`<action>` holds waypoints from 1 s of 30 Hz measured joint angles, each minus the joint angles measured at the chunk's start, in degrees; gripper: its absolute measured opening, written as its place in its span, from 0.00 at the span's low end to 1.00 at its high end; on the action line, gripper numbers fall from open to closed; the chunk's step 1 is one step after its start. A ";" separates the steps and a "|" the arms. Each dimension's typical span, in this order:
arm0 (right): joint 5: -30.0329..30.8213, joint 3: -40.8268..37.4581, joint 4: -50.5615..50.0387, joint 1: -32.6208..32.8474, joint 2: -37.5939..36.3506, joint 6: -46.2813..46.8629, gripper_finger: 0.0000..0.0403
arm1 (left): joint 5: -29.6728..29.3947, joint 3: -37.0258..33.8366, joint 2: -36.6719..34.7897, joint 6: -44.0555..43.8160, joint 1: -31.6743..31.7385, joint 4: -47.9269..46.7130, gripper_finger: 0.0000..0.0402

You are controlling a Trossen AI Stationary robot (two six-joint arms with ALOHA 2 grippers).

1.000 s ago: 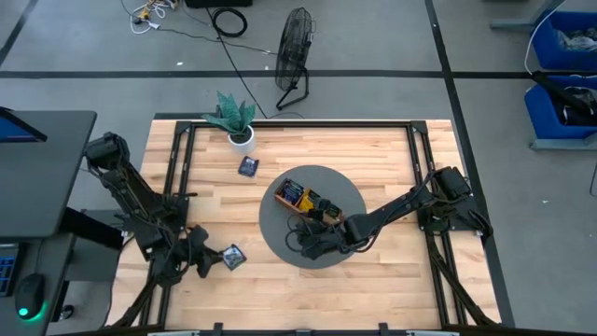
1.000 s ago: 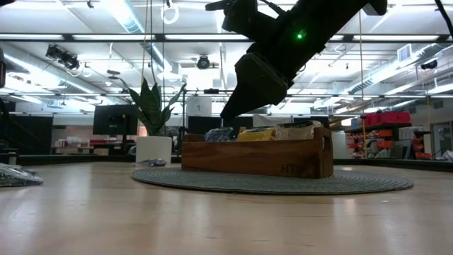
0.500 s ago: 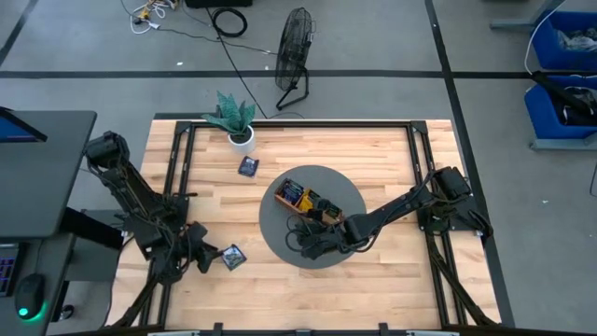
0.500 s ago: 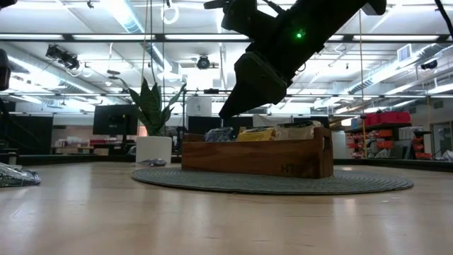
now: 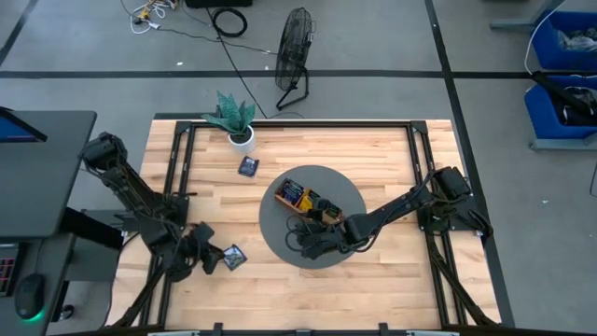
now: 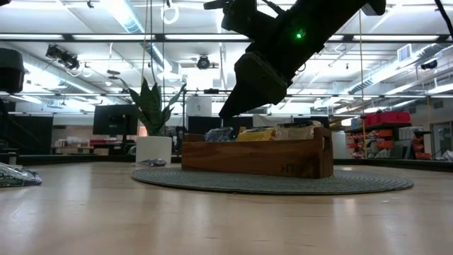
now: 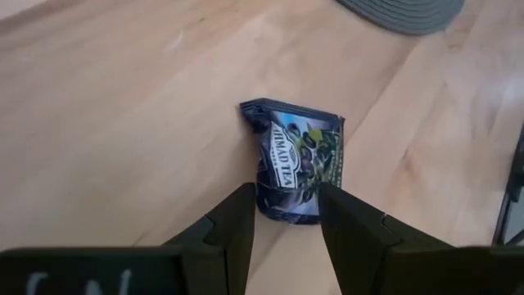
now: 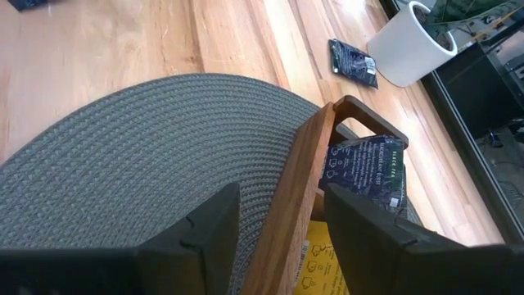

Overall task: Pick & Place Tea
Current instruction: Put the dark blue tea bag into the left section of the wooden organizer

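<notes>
On the wooden counter, the left gripper is closing on a dark blue tea sachet; the right gripper is hanging spread astride the wooden tray wall.

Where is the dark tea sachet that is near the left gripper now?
The dark tea sachet lies on the wooden table, between the fingers of the left gripper, left of the grey round mat.

Bright, even light falls from ceiling strip lamps in the low view's upper left, glaring slightly. Shadows stay soft. Both wrist views blur along their bottom edges.
</notes>
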 joint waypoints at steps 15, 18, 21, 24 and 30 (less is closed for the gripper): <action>0.04 0.00 0.08 -0.22 0.00 0.09 0.47 | 2.60 0.00 0.04 6.51 2.91 0.96 0.03; 0.08 0.00 0.08 -0.24 0.00 0.11 0.47 | 2.42 0.00 0.04 7.68 3.46 1.27 0.01; 0.90 0.00 0.20 -0.22 0.00 0.29 0.47 | -0.26 0.00 0.04 8.33 3.73 1.28 0.01; 1.01 0.00 1.01 -0.24 0.00 0.30 0.47 | -4.70 0.00 0.04 10.11 3.73 1.34 0.01; 0.57 0.00 4.26 -0.22 -0.02 -2.01 0.47 | -15.17 0.00 0.04 16.43 3.73 1.40 0.00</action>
